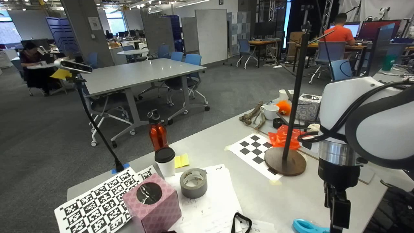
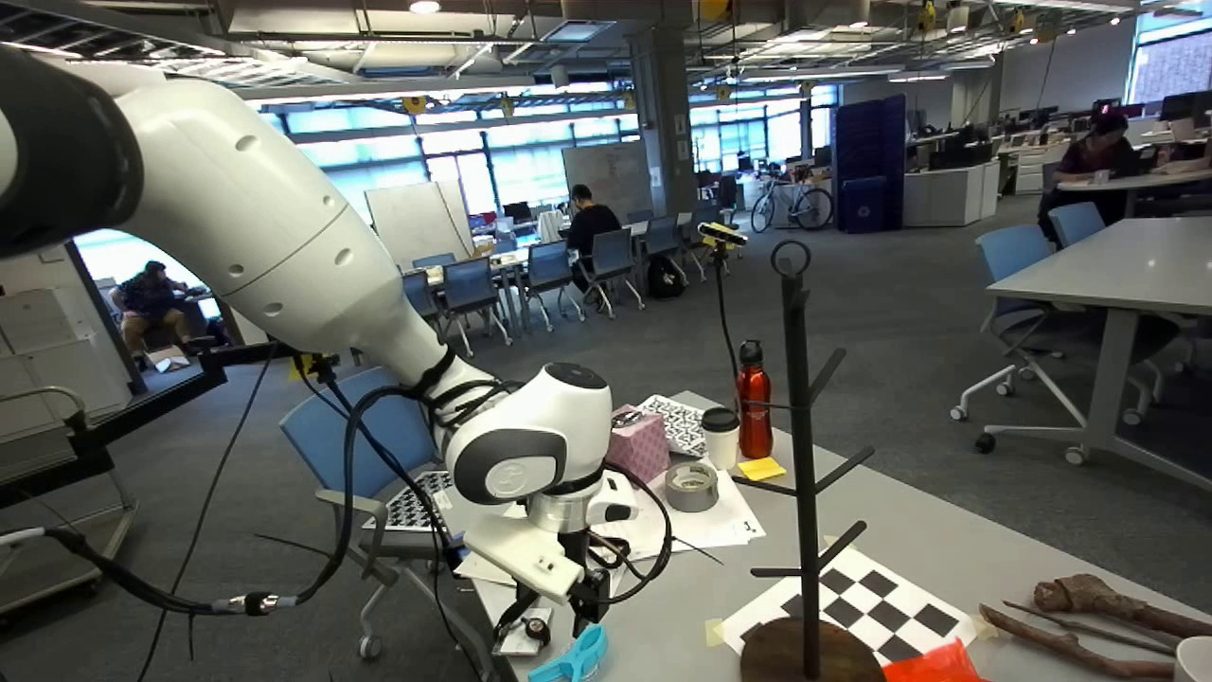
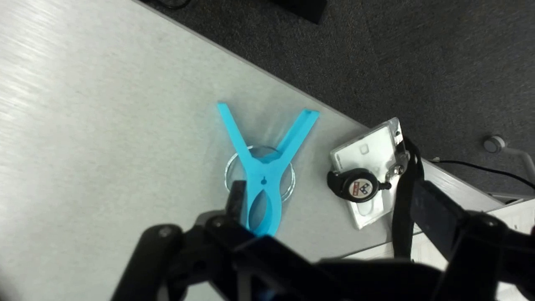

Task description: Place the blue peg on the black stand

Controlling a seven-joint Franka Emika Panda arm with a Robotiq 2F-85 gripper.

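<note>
Spring clamp (image 3: 265, 170), blue, lies ctr of wrist view; we see gripper (image 3: 332, 195) spread wide, branched black stand (image 2: 803, 426) upright ctr-rt in both ext. views.

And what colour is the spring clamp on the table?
The spring clamp is light blue, clearest in the wrist view.

Blue peg (image 1: 310, 227) partly past bottom edge
</note>
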